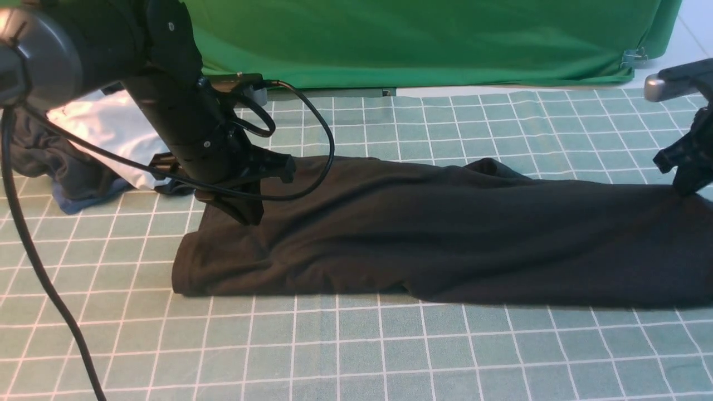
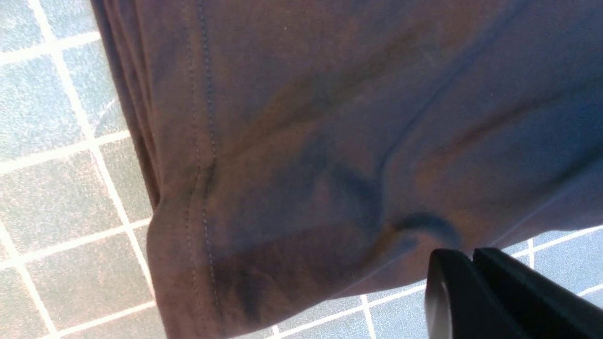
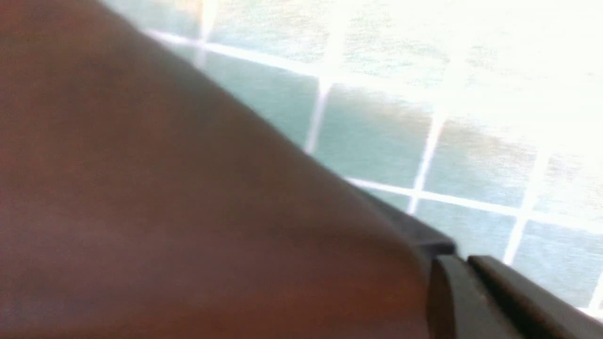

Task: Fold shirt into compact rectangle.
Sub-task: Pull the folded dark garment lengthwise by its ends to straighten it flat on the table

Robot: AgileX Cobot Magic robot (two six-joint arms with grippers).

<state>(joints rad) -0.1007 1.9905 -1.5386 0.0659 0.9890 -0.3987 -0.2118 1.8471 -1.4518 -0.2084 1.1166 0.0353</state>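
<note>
Lying at the far left of the pale green mat (image 1: 334,345) with white grid lines, a crumpled white garment (image 1: 111,128) is resting against a dark grey and blue clothes bundle (image 1: 72,178). Just beside them, the left gripper (image 1: 245,214) is hovering above the left end of the large black cotton shirt (image 1: 445,234), its jaws standing together and holding nothing. The shirt is stretching as a long folded band across the middle of the mat, running out past the right border of the front view. At that right end, the right gripper (image 1: 688,186) is meeting the cloth's far edge, its jaws closed together on the fabric. A bright green cloth backdrop (image 1: 418,39) is hanging behind.
</note>
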